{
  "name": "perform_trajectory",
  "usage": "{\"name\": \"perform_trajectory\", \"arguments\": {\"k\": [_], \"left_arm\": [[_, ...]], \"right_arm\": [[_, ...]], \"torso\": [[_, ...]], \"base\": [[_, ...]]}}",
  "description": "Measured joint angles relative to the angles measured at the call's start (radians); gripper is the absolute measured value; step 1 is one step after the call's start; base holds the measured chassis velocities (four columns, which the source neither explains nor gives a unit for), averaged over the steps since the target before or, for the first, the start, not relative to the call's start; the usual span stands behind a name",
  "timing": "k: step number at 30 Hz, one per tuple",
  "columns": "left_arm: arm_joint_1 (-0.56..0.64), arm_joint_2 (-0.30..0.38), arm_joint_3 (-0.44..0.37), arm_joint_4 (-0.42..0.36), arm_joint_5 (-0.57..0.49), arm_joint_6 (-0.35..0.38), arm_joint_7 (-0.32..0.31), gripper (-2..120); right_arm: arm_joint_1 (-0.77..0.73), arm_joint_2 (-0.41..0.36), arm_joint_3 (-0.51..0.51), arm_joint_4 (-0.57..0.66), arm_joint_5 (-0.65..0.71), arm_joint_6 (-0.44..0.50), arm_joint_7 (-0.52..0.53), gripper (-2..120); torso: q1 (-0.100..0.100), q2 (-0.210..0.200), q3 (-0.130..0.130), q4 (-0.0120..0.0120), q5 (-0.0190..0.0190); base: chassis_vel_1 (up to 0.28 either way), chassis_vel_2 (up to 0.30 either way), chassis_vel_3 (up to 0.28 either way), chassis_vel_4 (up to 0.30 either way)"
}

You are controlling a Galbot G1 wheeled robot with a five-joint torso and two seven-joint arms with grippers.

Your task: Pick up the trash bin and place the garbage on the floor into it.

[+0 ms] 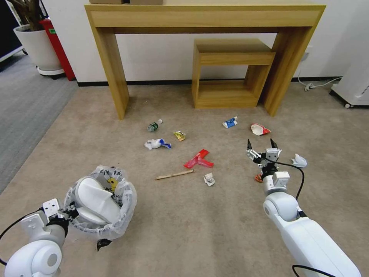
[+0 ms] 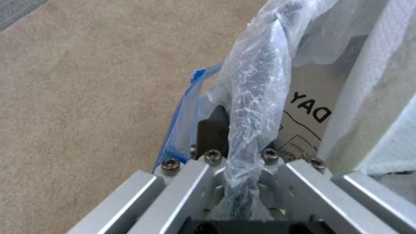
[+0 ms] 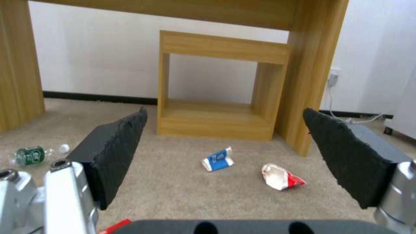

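Observation:
The trash bin (image 1: 123, 215), lined with crinkly clear plastic, hangs low at my left with white slippers (image 1: 96, 200) inside. My left gripper (image 1: 71, 211) is shut on its bagged rim (image 2: 253, 97). Litter lies on the beige floor (image 1: 215, 231): a small bottle (image 1: 153, 125), a white-blue wad (image 1: 157, 144), a yellow wrapper (image 1: 179, 135), red paper (image 1: 198, 159), a wooden stick (image 1: 175, 174), a paper wad (image 1: 209, 179), a blue-white tube (image 1: 230, 122) and a crushed red-white wrapper (image 1: 259, 129). My right gripper (image 1: 262, 148) hovers open just short of the red-white wrapper and tube (image 3: 218, 159).
A wooden desk (image 1: 115, 69) stands against the wall with a small wooden stool (image 1: 230, 73) under it. A white plant pot (image 1: 38, 48) and grey carpet (image 1: 27, 104) are at the far left. A white appliance (image 1: 355, 84) and cable (image 1: 319, 84) sit far right.

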Motion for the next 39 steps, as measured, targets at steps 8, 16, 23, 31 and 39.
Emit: {"name": "perform_trajectory", "arguments": {"k": [8, 16, 23, 31, 39], "left_arm": [[-0.005, 0.005, -0.007, 0.012, -0.011, 0.0, -0.001, 0], [-0.013, 0.004, -0.005, 0.019, -0.01, 0.0, -0.001, 0], [-0.011, 0.004, -0.007, 0.02, -0.011, -0.005, -0.001, 0], [-0.002, 0.004, -0.011, 0.019, -0.01, -0.013, 0.003, 0], [0.007, 0.005, -0.016, 0.016, -0.008, -0.019, 0.008, 0]], "right_arm": [[-0.007, -0.001, 0.007, 0.01, -0.004, 0.007, 0.006, 93], [-0.027, -0.01, 0.022, 0.034, -0.015, -0.016, 0.0, 93], [-0.036, -0.013, 0.027, 0.046, -0.009, -0.032, 0.0, 95], [-0.039, -0.008, 0.027, 0.053, -0.014, -0.035, 0.0, 95], [-0.045, -0.001, 0.025, 0.059, -0.017, -0.037, 0.0, 95]], "torso": [[0.0, 0.0, 0.0, -0.0004, 0.0003], [0.0, 0.0, 0.0, -0.0002, 0.0001], [0.0, 0.0, 0.0, -0.0003, 0.0002], [0.0, 0.0, 0.0, -0.0003, 0.0001], [0.0, 0.0, 0.0, -0.0002, 0.0001]], "base": [[0.008, 0.004, 0.0, -0.004], [0.0, 0.0, 0.0, 0.0], [-0.036, 0.028, 0.042, -0.034], [-0.141, 0.139, 0.145, -0.138], [-0.129, 0.132, 0.124, -0.137]]}}
